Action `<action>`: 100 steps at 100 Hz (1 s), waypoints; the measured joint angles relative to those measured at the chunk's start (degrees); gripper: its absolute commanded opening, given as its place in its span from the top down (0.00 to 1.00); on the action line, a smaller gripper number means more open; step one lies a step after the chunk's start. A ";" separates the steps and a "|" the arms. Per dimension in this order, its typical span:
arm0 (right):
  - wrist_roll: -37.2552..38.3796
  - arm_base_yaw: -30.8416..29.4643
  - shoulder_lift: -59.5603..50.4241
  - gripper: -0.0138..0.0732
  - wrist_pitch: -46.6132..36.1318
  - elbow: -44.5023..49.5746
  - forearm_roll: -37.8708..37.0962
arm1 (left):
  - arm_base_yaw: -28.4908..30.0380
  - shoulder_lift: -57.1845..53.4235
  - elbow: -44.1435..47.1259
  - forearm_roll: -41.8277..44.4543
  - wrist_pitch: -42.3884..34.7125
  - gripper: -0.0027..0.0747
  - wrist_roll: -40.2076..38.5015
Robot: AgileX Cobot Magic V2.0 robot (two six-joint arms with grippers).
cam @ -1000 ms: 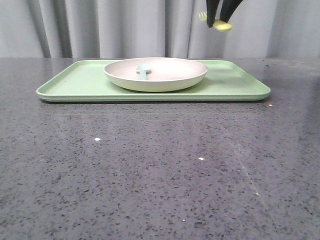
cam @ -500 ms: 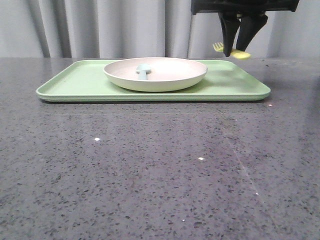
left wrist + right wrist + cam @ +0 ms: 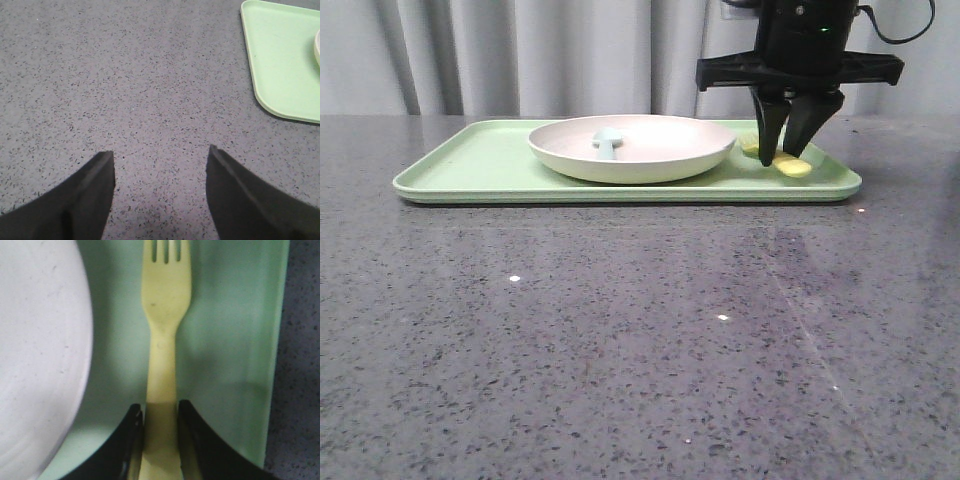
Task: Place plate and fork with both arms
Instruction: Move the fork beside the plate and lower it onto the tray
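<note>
Between the right gripper's (image 3: pixel 159 412) fingers the fork (image 3: pixel 164 340) is clamped, lowered onto the tray (image 3: pixel 460 170) just beside the plate (image 3: pixel 660 150); only release is left. Left gripper (image 3: pixel 159 165) is held open.

Right gripper (image 3: pixel 784 150) drops from high above the tray (image 3: pixel 470 165) down to its right end beside the plate (image 3: pixel 632 148). Fork (image 3: pixel 788 164) comes down with it, now low on the tray surface, jaws clamped on the handle.
</note>
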 measured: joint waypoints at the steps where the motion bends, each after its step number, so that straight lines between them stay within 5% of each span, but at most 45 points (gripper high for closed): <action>1: 0.00 0.00 0.00 0.76 0.00 0.00 0.00 | 0.00 0.00 0.00 0.00 0.00 0.45 0.00; 30: 0.00 0.00 0.00 0.74 -0.46 0.10 0.00 | 0.00 0.00 0.00 0.00 0.00 0.45 0.00; 75: 0.00 0.00 0.00 0.46 -0.46 1.07 0.00 | 0.00 0.00 0.00 0.00 0.00 0.45 0.00; 100: 0.00 0.00 -0.79 0.46 -0.46 1.11 0.00 | 0.00 0.00 0.00 0.00 0.00 0.45 0.00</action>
